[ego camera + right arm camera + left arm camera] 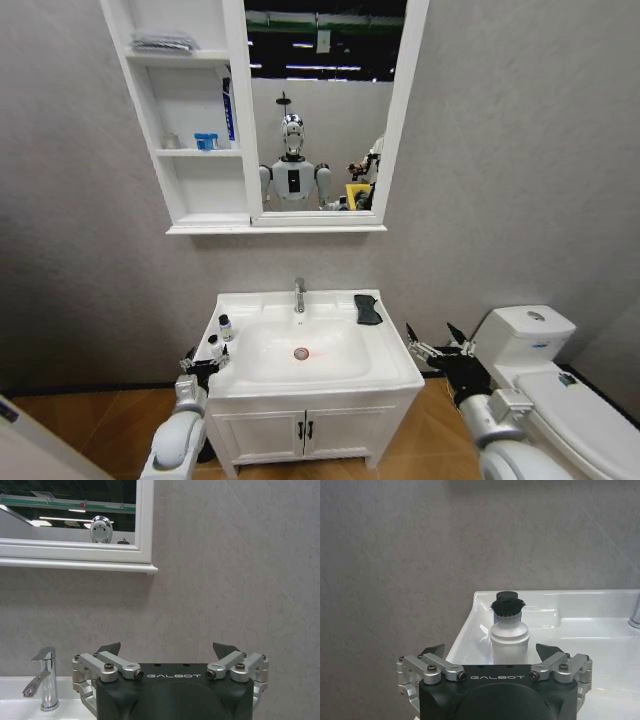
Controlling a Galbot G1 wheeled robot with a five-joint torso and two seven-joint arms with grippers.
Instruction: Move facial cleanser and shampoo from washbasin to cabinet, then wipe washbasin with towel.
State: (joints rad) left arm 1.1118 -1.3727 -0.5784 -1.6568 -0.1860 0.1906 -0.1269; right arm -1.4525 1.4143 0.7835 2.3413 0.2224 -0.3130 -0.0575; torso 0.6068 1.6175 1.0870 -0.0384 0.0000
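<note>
Reaching for item 1: left claw [490, 662], jaws spread wide, sits at near-left edge of white rectangular ceramic washbasin [385, 355], lined up on small white bottle w/ black cap [509, 640]; 2nd small bottle [225, 327] just beyond. Judgement: centre bottle betw. tips before closing, grip low on body, lift straight. Right claw [441, 346] open, idle right of basin. Black folded towel [367, 308] far-right rim. White wall cabinet [195, 120] above.

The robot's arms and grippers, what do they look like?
Both arms have smooth grey and white shells. The left gripper and right gripper match: a black block body lettered GALBOT in white, silver metal linkages with dark screws, and black pointed fingertips. In the head view, silver-grey wrist sections join them to the arms.
</note>
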